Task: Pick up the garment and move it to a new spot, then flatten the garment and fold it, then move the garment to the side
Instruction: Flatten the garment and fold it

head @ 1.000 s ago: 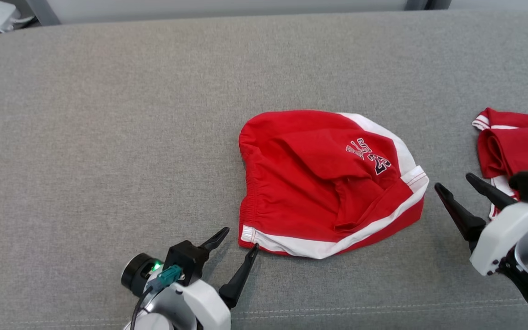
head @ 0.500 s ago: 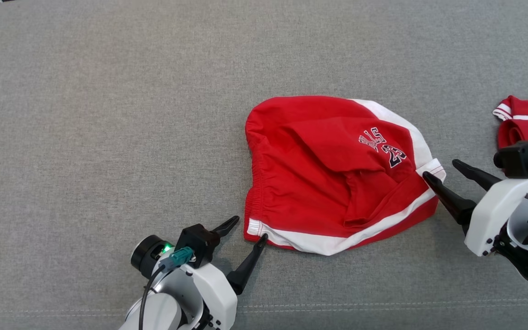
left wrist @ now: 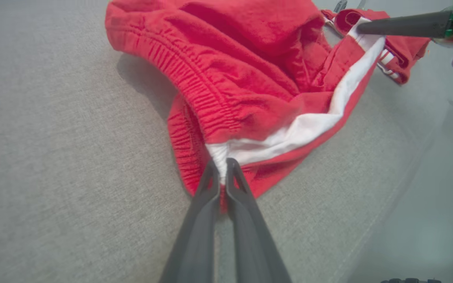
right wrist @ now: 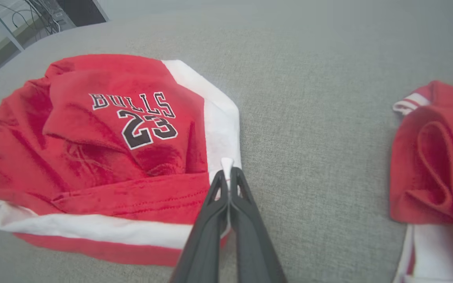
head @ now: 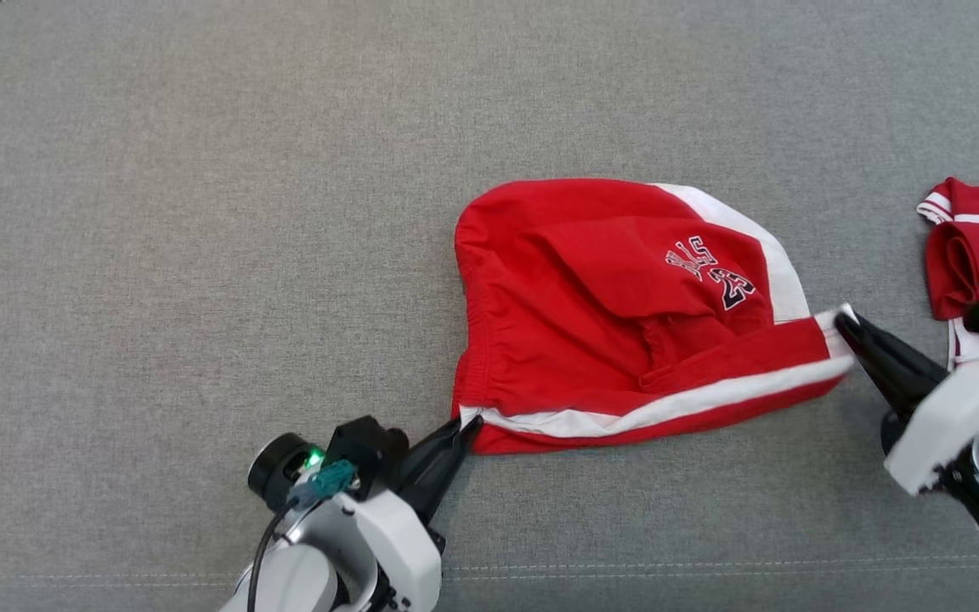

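Red shorts (head: 608, 314), white stripe; grey couch (head: 200, 212).

The left gripper (head: 466, 425) pinched shut on the red shorts' (head: 591, 340) near-left waistband corner and the right gripper (head: 846, 323) on the right hem corner, pulling the near edge taut.

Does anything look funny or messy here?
Yes, the red shorts are rumpled, not flat: the part with the BULLS 23 print is folded over the middle. The left claw pinches the waistband corner and the right claw pinches the white hem corner. Nothing looks torn. Another red garment lies folded at the right.
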You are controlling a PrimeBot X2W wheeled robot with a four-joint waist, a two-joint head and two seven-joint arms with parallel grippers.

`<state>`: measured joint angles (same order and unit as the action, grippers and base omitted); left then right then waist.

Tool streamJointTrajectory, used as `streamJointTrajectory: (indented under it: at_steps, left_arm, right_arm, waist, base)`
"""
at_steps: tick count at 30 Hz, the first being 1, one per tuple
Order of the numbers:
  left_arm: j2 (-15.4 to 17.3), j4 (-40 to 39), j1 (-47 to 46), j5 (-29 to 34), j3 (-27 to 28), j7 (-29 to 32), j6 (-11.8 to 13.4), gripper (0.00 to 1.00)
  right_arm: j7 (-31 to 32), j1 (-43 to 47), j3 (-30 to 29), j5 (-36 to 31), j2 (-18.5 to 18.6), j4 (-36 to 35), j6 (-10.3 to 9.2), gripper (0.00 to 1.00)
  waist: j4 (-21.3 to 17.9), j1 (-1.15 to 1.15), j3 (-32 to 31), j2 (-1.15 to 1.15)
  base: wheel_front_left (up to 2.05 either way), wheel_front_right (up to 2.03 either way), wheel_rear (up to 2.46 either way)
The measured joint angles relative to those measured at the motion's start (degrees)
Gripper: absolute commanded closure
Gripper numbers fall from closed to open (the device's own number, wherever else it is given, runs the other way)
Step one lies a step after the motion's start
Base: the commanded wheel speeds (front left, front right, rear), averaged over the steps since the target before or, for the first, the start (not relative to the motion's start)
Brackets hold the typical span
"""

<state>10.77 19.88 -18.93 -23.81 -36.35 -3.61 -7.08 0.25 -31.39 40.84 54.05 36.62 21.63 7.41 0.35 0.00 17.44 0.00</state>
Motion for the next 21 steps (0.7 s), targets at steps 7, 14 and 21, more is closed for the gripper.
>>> streamJointTrajectory:
  at_steps: [7,14,21]
  left_arm:
    - [3.7,-13.2,11.4,-2.0,-0.8,3.4,2.5,1.00]
    - [7.6,-24.3,12.0,-10.6,2.0,10.5,1.5,1.00]
    - [13.5,-3.4,-36.9,-26.7,18.0,17.2,-0.4,1.00]
  right_arm:
    - [-10.3,21.1,-10.4,5.6,1.9,-9.3,0.00,1.00]
    - [-5.9,24.8,-18.0,4.9,0.5,-17.0,-0.02,1.00]
    - [-0.7,-35.2,-19.6,-9.2,-15.2,2.4,0.18,1.00]
  waist:
    - [-0.3,0.00,-0.9,0.00]
    - [-1.6,0.00,0.9,0.00]
    - [-5.9,0.00,1.0,0.00]
  base:
    - [0.00,0.00,0.00]
    - [0.00,0.00,0.00]
    - [0.00,0.00,0.00]
